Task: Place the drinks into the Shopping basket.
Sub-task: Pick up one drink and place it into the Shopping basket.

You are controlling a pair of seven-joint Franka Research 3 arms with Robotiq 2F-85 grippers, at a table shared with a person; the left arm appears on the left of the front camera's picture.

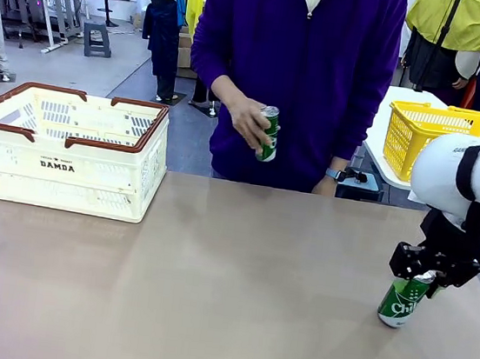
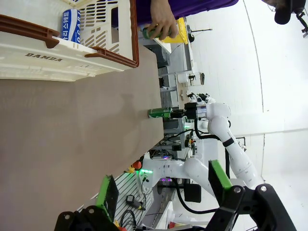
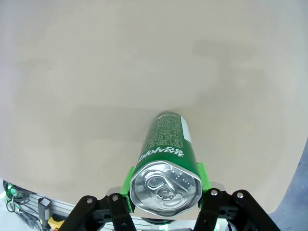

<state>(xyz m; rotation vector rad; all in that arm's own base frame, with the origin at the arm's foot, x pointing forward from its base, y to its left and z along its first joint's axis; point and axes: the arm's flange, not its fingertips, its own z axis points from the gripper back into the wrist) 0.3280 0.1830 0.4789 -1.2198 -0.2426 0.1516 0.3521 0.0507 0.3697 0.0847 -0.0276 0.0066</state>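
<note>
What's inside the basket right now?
One blue-and-white can shows inside the basket, seen from the left wrist. Its walls hide most of the floor, so others may be there. The right gripper's green can is outside it.

The Shopping basket (image 1: 13, 176) bears the black word DAMDA on its cream side, seen sideways in the left wrist view. The green can (image 1: 402, 302) shows white letters "Chil" — the rest is hidden. A blue-and-white can (image 2: 72, 25) inside the basket shows Korean print.
</note>
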